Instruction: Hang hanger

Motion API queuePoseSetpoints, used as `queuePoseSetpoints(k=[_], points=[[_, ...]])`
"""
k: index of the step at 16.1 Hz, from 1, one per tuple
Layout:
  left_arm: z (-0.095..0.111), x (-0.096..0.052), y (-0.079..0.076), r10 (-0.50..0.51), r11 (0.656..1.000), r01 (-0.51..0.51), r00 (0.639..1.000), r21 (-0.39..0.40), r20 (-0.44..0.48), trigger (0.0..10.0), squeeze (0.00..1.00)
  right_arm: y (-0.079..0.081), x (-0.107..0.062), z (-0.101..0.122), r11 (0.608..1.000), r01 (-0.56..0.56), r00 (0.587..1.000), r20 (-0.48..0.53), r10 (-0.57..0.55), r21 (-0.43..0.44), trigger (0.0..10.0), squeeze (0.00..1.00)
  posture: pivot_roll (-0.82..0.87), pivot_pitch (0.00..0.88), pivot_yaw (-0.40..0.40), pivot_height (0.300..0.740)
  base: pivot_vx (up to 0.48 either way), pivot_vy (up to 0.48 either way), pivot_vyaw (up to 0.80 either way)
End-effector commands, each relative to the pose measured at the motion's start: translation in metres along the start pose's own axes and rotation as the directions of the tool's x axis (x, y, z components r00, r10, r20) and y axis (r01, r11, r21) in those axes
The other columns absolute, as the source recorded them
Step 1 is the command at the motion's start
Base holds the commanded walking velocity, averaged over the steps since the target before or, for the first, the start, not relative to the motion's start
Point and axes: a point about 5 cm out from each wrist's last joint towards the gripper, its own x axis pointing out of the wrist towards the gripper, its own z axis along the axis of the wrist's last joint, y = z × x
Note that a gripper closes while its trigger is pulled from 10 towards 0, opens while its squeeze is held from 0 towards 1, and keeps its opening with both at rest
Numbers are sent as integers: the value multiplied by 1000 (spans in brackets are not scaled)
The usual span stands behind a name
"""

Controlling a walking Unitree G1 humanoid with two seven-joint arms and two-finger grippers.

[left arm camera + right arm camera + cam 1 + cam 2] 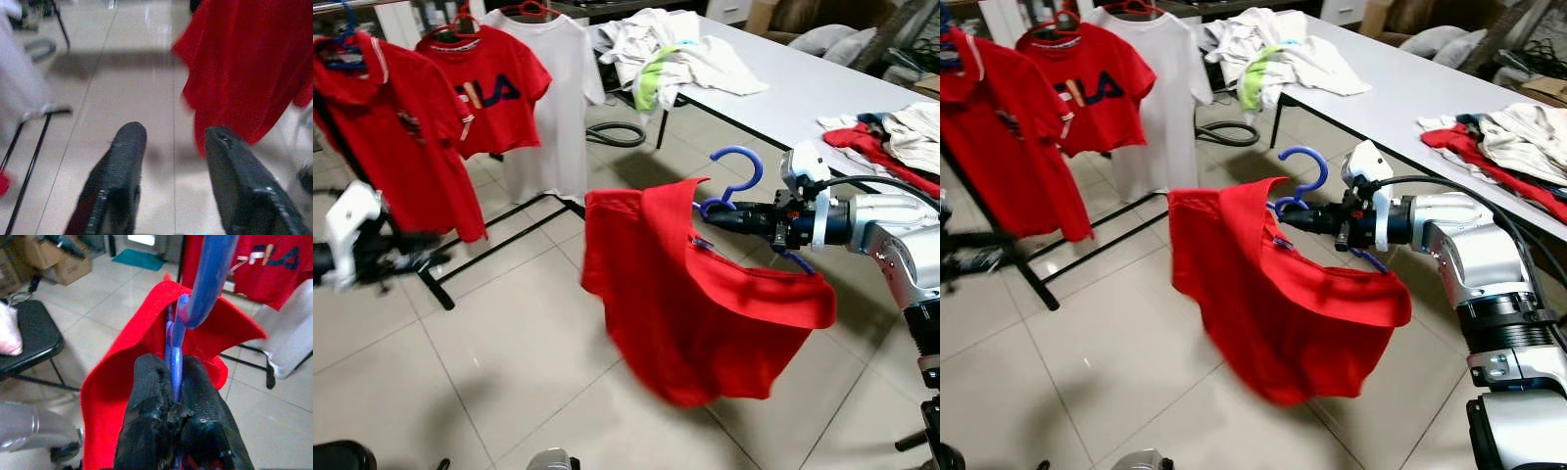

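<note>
Carrying a blue plastic hanger (736, 181) with a red polo shirt (690, 299) draped on it, out in mid-air over the tiled floor, between the black clothes rack (494, 240) and the white bench (803, 88). Right hand (176, 396) clamped on the hanger's neck just under the hook, both black fingers (203, 406) pinched tight against the thin blue stem. Left hand (171, 161) low at the robot's left side, spread wide, gripping nothing, pointing at the floor with the red shirt's hem beyond it.

Handling guess: light load, probably. Stiff hanger, floppy shirt, so expect swinging and twisting around that skinny neck with any quick turn. Smooth plastic, looks slippery, so worth keeping the pinch close under the hook where it is now; leaves the hook free to drop over the rail. Shirt sitting lopsided, collar flipped up on one side, may slide off one shoulder if jolted.

No real containers here. Closest thing: the rack, already holding a red shirt with a printed logo (489, 88), a plain white T-shirt (558, 88) and another red shirt (391, 127). Bench loaded with loose piles of clothes (675, 54), unsorted.
</note>
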Motion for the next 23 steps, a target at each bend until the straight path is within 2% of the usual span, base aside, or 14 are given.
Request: queuePoseSetpoints(k=[1,3,4,7,8,9,10,11,15,16,17,19,22,23], points=[[39,16,0,-60,996,49,988,76,142,10000,1000,3,1,10,997,-27,1000,-6,26,-75,0,0,-29,0,-43,740,0,0,0],[80,49,-16,-176,980,141,943,142,281,10000,1000,5,10,8,996,-26,999,-27,24,-87,0,0,-30,0,-44,740,0,0,0],[96,69,-27,-222,968,170,924,183,312,10000,1000,6,14,7,996,-21,999,-35,18,-90,0,0,-33,0,-40,740,0,0,0],[121,109,-53,-235,968,186,906,166,353,10000,1000,6,22,3,994,37,996,-77,-45,-105,0,0,-35,0,-37,740,0,0,0],[146,130,-73,-216,975,215,873,53,437,10000,373,2,27,2,989,116,990,-72,-123,-93,0,0,-40,0,-29,740,0,0,0],[153,135,-79,-202,975,222,865,12,460,10000,196,1,29,3,986,145,986,-65,-151,-85,0,0,-46,0,-24,740,0,0,0],[156,139,-88,-222,969,248,860,4,460,10000,137,-1,31,4,980,191,980,-47,-194,-63,0,0,-45,0,-22,740,0,0,0],[155,148,-106,-246,965,259,867,31,434,10000,0,-7,38,5,951,307,952,1,-308,10,0,0,-45,0,-25,740,0,0,0],[137,173,-121,-98,994,112,926,-17,363,10000,0,-15,57,0,849,494,858,55,-511,190,0,0,-43,0,-31,740,0,0,0],[123,180,-119,30,999,-17,956,-47,292,10000,0,-19,66,2,785,551,801,82,-592,284,0,0,-42,0,-28,740,0,0,0],[118,181,-117,84,996,-73,961,-49,265,10000,0,-20,70,4,767,560,786,92,-612,314,0,0,-41,0,-30,740,0,0,0],[113,183,-115,129,992,-121,961,-45,246,10000,0,-19,74,6,761,557,781,101,-616,333,0,0,-41,0,-30,740,0,0,0],[108,197,-120,160,987,-152,948,-50,276,10000,0,-12,86,15,764,541,783,120,-610,352,0,0,-36,0,-39,740,0,0,0],[108,204,-119,191,981,-195,940,-13,283,10000,0,-9,90,20,768,530,785,136,-605,359,0,0,-43,0,-33,740,0,0,0]])
